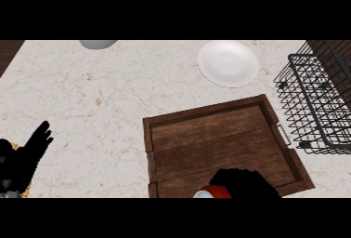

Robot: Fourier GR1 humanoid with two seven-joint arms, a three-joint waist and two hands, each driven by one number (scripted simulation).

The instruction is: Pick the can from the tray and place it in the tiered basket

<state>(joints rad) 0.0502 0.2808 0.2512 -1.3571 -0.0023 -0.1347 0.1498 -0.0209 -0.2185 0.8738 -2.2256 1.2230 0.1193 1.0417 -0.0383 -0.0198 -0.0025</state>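
- Head view: a pale speckled counter (89, 107) fills most of the frame, with a dark strip at the upper left corner.
- A wooden tray (205, 135) with raised rims lies slightly turned in the lower middle to lower right, with a thin handle on its right rim.
- The right hand (245, 183) shows at the bottom edge over the tray's near part, its black fingers curled over the can (211, 191).
- Only a small part of the can shows, red with a pale top, just left of and under those fingers, at the tray's near edge; the rest is hidden by the hand and cut off by the frame.
- The left hand (31, 148) sits at the lower left edge, off the tray, fingers straight and pointing up, resting and holding nothing.
- The black wire tiered basket (315, 102) stands at the right edge, just beside the tray's upper right corner.
- A white plate (228, 63) lies on the counter at the upper middle, above the tray.
- A grey rounded object (98, 43) is partly cut off at the top edge, upper left.
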